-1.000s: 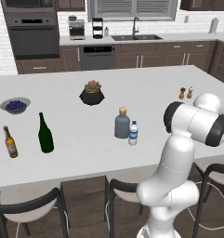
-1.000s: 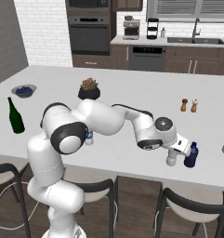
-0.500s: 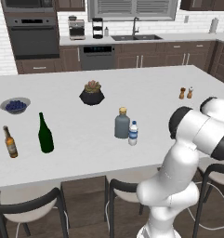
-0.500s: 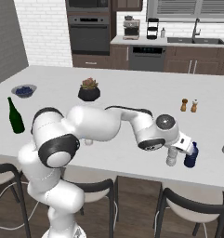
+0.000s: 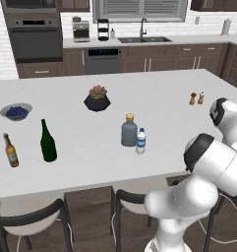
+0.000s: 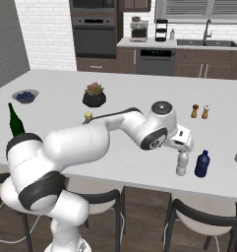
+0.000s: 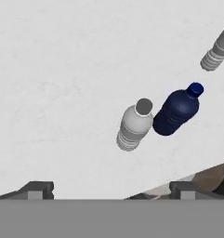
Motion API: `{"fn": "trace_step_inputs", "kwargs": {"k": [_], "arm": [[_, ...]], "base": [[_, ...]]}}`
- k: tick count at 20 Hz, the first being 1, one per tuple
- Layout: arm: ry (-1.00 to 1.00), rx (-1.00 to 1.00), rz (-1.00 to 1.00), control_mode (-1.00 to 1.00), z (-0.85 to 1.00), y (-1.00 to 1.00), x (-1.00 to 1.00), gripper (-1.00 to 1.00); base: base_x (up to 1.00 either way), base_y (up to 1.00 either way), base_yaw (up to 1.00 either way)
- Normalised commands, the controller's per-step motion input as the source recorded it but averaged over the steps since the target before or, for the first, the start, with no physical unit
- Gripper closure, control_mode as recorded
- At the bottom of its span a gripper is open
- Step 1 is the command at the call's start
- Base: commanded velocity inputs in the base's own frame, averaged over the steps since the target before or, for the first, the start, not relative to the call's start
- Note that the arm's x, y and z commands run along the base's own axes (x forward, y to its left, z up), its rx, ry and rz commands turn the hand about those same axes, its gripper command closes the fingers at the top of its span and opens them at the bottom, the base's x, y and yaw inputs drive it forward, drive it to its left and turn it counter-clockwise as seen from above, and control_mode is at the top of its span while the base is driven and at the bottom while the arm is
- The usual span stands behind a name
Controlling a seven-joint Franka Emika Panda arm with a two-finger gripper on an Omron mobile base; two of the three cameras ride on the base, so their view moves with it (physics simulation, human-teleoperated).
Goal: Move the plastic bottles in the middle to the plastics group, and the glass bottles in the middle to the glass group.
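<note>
Seen from above on pale speckled white countertop (image 7: 62,69): small greyish clear plastic bottle w/ grey cap (image 7: 133,125), upright. Dark blue plastic bottle w/ blue cap (image 7: 177,110) stood just beside it, bodies look touching or nearly so. Third ribbed grey bottle (image 7: 216,51) cut by frame edge, apart from pair. Two dark fingertips (image 7: 36,189) spread wide at bottom, nothing between. Counter edge visible near one fingertip.
</note>
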Motion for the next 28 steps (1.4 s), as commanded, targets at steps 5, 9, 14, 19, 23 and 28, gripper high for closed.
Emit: {"fn": "trace_step_inputs", "kwargs": {"k": [5, 9, 14, 19, 23, 28], "arm": [[0.23, 0.01, 0.27, -1.0, -0.07, 0.96, 0.12, -1.0], [0.01, 0.08, 0.28, -1.0, -0.53, 0.84, 0.14, -1.0], [0.02, 0.09, 0.25, -1.0, -0.22, 0.93, 0.6, -1.0], [0.02, 0.0, 0.1, -1.0, 0.15, 0.89, 0.24, -1.0], [0.0, 0.0, 0.02, -1.0, 0.11, 0.75, 0.0, -1.0], [-0.06, 0.0, 0.0, -1.0, 0.0, 0.58, 0.0, -1.0]], "base": [[0.0, 0.0, 0.0], [0.0, 0.0, 0.0], [0.0, 0.0, 0.0], [0.0, 0.0, 0.0], [0.0, 0.0, 0.0], [0.0, 0.0, 0.0]]}}
